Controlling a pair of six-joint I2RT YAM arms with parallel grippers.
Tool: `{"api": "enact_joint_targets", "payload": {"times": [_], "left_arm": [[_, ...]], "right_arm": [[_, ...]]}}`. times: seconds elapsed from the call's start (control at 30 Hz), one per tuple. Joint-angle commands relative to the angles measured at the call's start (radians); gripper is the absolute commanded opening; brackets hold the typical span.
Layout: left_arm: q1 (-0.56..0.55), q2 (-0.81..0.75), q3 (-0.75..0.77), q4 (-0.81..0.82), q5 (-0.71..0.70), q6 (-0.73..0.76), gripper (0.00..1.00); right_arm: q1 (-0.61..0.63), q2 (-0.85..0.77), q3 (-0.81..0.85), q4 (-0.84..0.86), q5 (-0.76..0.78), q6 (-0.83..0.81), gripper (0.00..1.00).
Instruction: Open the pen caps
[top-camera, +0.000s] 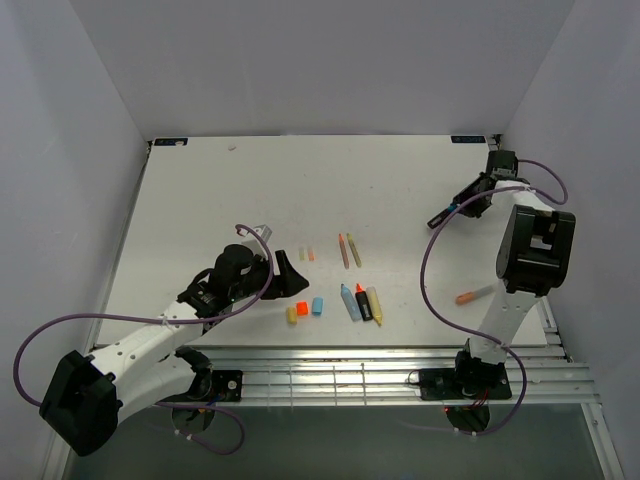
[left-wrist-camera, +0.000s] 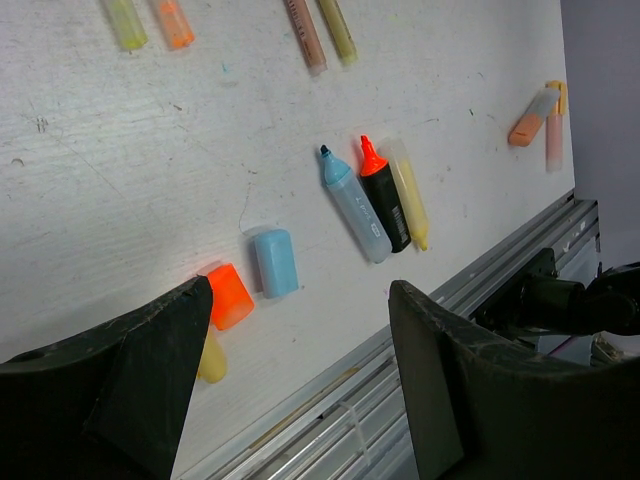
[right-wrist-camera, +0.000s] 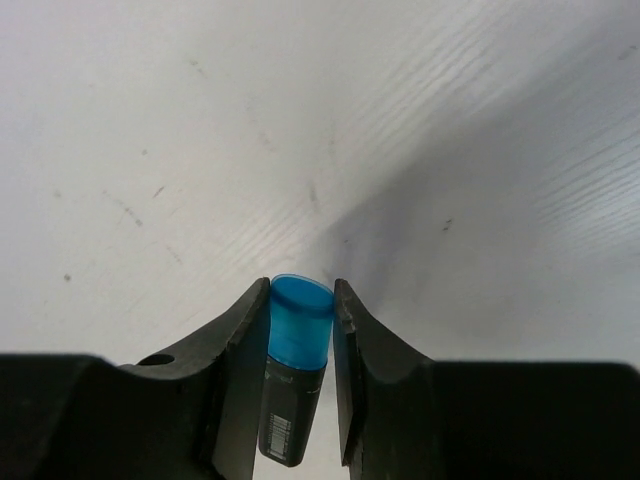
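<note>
Orange cap (left-wrist-camera: 230, 296) and pale-blue cap (left-wrist-camera: 275, 262) lie loose; bright-blue cap (right-wrist-camera: 300, 320) tops its marker (right-wrist-camera: 286, 420).

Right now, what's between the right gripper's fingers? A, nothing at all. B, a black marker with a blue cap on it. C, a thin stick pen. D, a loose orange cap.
B: the right wrist view shows the right gripper closed on the blue cap of a black marker, with the cap seated on the barrel.
</note>
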Motion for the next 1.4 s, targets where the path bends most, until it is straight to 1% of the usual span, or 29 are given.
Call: {"api": "enact_joint_targets", "payload": {"times": [0.0,0.2,0.27,0.37,0.57,0.63,0.8,0.87,0.93,0.97,1.07,1.13,1.17,1.2,1.27,1.3,1.37], "left_arm": [[0.001,-0.001,0.016,0.009,-0.006,-0.02,0.81],[0.001,-0.015,0.076,-0.008,0.039,-0.041,0.81],[0.001,-0.031,0.093,-0.01,0.062,-0.053,0.81],[0.001,-0.056,0.099,0.011,0.107,-0.081,0.82],[0.001,-0.084,0.091,0.087,0.19,-0.162,0.85],[0.001,-0.102,0.079,0.139,0.21,-0.171,0.85],[0.001,-0.099,0.044,0.255,0.302,-0.193,0.84],[0.001,-0.062,0.028,0.292,0.36,-0.196,0.84],[0.001,-0.004,0.01,0.39,0.435,-0.225,0.83],[0.001,0.016,0.004,0.421,0.443,-0.234,0.83],[-0.025,0.091,0.004,0.504,0.425,-0.259,0.8],[-0.074,0.129,0.025,0.51,0.39,-0.25,0.79],[-0.094,0.168,0.051,0.51,0.348,-0.238,0.78],[-0.129,0.188,0.062,0.51,0.327,-0.234,0.77],[-0.163,0.217,0.079,0.51,0.267,-0.231,0.77],[-0.192,0.243,0.094,0.51,0.217,-0.231,0.76],[-0.217,0.267,0.11,0.512,0.167,-0.228,0.76]], "right_arm": [[0.042,-0.109,-0.003,0.069,-0.055,-0.017,0.08],[0.138,-0.218,-0.043,0.06,-0.078,-0.058,0.08],[0.167,-0.284,-0.072,0.058,-0.085,-0.077,0.08],[0.24,-0.394,-0.161,0.072,-0.101,-0.107,0.08],[0.315,-0.601,-0.345,0.07,-0.187,-0.14,0.08],[0.327,-0.665,-0.406,0.077,-0.236,-0.149,0.08],[0.373,-0.744,-0.48,0.064,-0.384,-0.201,0.08],[0.399,-0.77,-0.509,0.069,-0.412,-0.213,0.08],[0.425,-0.793,-0.531,0.093,-0.441,-0.206,0.08],[0.436,-0.799,-0.552,0.107,-0.455,-0.2,0.08],[0.476,-0.808,-0.572,0.144,-0.483,-0.161,0.08],[0.509,-0.816,-0.581,0.156,-0.471,-0.134,0.08],[0.52,-0.819,-0.58,0.161,-0.458,-0.123,0.08],[0.531,-0.821,-0.58,0.164,-0.434,-0.111,0.08],[0.56,-0.825,-0.578,0.167,-0.414,-0.074,0.08],[0.571,-0.827,-0.575,0.167,-0.391,-0.065,0.08],[0.602,-0.83,-0.566,0.158,-0.359,-0.042,0.08]]}}
